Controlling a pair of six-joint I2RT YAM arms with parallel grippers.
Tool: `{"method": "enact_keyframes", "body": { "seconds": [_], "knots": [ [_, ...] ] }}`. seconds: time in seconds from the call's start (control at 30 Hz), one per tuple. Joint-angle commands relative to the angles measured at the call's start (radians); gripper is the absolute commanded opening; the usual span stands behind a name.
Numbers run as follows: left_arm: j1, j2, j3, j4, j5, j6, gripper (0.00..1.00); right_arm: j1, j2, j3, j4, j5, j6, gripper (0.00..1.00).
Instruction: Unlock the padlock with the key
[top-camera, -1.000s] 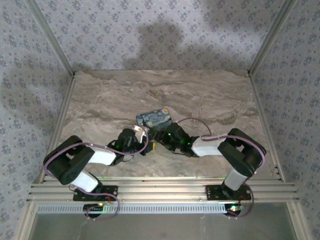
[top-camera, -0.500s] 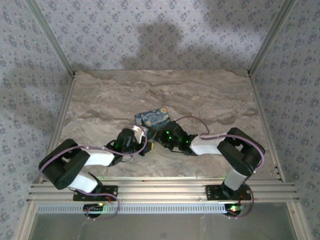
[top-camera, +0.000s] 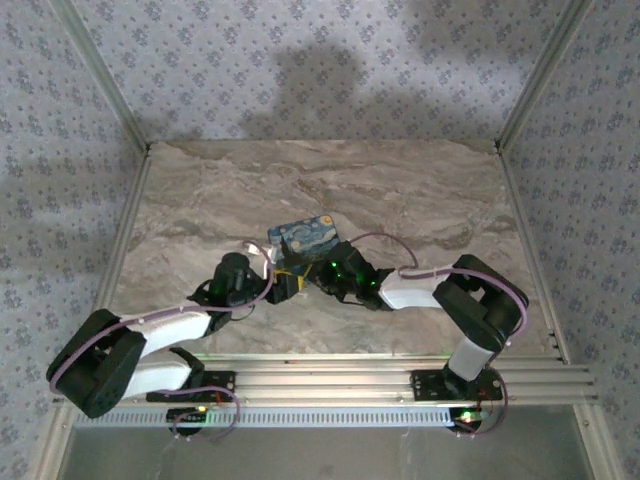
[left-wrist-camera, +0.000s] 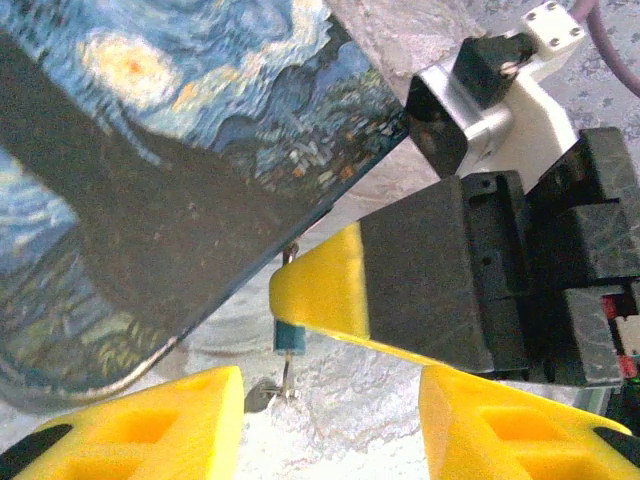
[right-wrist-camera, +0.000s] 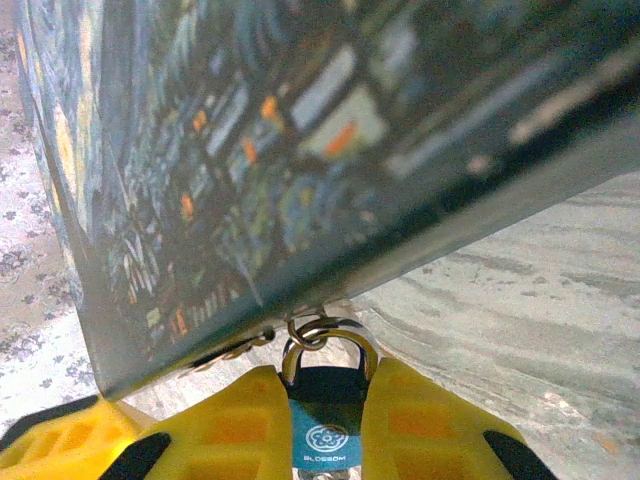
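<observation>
Your right gripper (right-wrist-camera: 327, 382) clamps the padlock (right-wrist-camera: 325, 440) hooked to the box (right-wrist-camera: 250, 130); your left gripper (left-wrist-camera: 330, 400) sits released beside the key (left-wrist-camera: 286, 378).

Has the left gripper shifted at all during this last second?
Yes. The left gripper has drawn back slightly to the left, toward the left frame rail. Its arm's elbow has swung down toward the table's near-left corner.

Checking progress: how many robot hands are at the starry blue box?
2. The left hand is at the box's near edge, open; the right hand, beside it, grips the padlock.
</observation>
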Motion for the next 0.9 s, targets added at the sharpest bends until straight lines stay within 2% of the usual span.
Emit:
{"method": "enact_keyframes", "body": {
  "seconds": [0.0,0.23,0.43,0.87],
  "knots": [
    [0.021,-0.002,-0.019,0.032,0.112,-0.068,0.48,0.005,0.024,0.034,0.044,-0.036,0.04,0.0],
    [0.036,0.082,-0.023,0.142,0.168,-0.112,0.36,0.006,0.026,0.036,0.066,-0.056,0.061,0.0],
    [0.036,0.105,-0.021,0.137,0.145,-0.085,0.33,0.004,0.015,0.03,0.068,-0.058,0.067,0.0],
    [0.036,0.106,-0.046,0.093,0.086,-0.018,0.34,0.004,0.016,0.03,0.069,-0.058,0.069,0.0]
  ]
}}
